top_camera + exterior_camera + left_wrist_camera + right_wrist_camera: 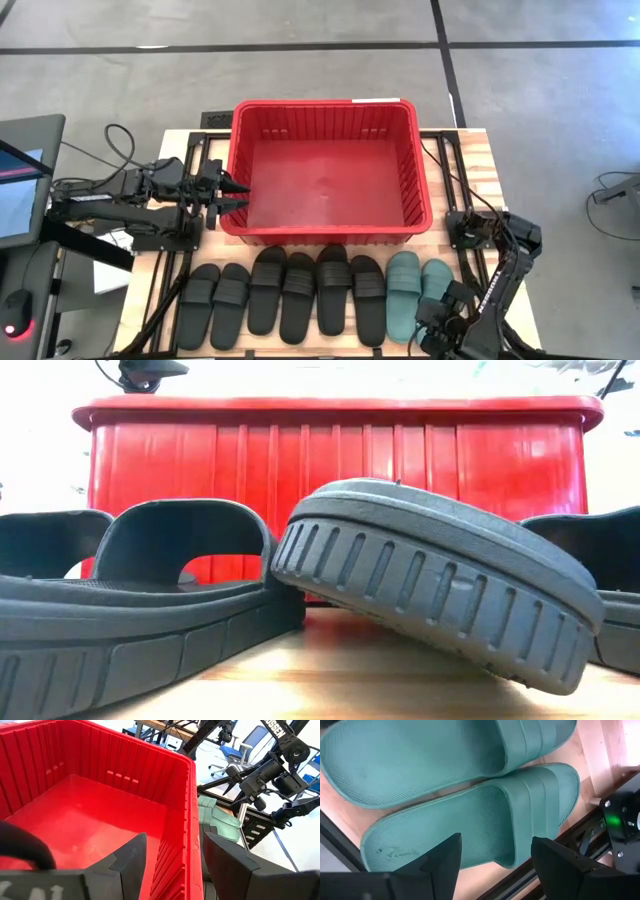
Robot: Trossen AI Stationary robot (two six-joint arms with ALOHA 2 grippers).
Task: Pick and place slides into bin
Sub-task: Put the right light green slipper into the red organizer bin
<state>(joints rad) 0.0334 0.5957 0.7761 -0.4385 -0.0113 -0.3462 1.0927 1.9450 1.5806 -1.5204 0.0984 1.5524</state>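
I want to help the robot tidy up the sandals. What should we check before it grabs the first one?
1. Bin empty and ready: ok, red floor bare.
2. Right gripper open: ok, fingers spread.
3. Right gripper over a teal slide: ok, hovering above the heel, not touching.
4. Left gripper out of the way: not ok, its open fingers point in over the bin's left wall.
5. All eight slides still on the table: ok, six black slides, two teal.
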